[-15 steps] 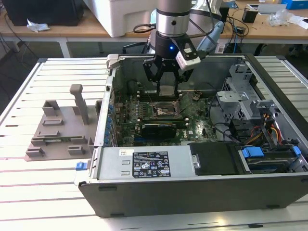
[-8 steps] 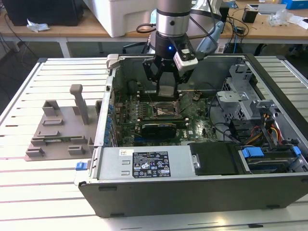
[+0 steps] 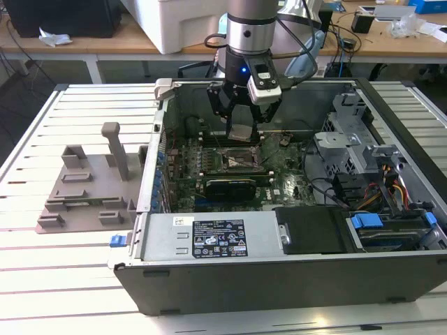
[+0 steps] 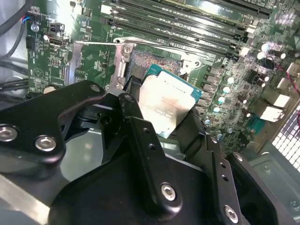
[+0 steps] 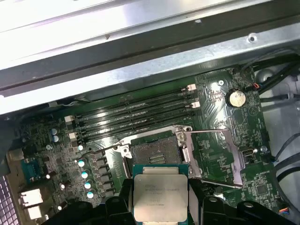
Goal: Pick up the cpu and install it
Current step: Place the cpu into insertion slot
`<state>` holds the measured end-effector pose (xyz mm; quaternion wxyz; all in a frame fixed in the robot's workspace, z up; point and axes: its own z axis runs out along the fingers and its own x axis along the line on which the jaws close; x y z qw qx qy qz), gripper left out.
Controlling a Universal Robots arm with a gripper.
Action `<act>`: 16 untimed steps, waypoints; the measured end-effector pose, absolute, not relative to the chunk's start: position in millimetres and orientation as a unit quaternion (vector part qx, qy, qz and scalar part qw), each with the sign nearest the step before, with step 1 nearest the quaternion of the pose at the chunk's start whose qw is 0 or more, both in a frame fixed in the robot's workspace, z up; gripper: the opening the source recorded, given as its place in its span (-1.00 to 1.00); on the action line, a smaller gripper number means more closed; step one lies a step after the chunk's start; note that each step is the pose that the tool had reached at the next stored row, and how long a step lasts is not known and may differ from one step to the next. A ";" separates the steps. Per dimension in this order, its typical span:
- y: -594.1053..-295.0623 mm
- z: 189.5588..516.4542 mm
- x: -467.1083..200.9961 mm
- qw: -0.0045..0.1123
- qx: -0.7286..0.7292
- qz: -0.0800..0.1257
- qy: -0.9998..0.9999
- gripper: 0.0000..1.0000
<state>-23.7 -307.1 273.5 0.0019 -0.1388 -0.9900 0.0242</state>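
CPU (image 5: 161, 199) lies flat, clamped by its edges between the black fingers of the gripper (image 5: 160, 191), held above the open socket (image 5: 152, 152) on the green motherboard (image 5: 220, 145) and clear of it. The arm (image 3: 248, 28) points straight down into the open computer case (image 3: 279, 276).

— Bright and even in the exterior view, lit from overhead; pale sheen along the table (image 3: 70, 279) slats.
— Darker down inside the case (image 3: 293, 279), though, and shaded around the motherboard (image 3: 293, 188).
— Blown nearly white on the cpu (image 4: 164, 105) lid in the second wrist view.
— Same hard glare along the case's metal rim in the first wrist view. Specks of reflection on the capacitors (image 5: 84, 174), too.
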 end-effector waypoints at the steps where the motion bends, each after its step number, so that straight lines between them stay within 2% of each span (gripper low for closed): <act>1: -307.1 273.3 -23.7 0.002 -0.146 0.024 -0.989 0.09; 16: -307.2 271.3 -23.7 0.004 -0.230 0.024 -0.973 0.09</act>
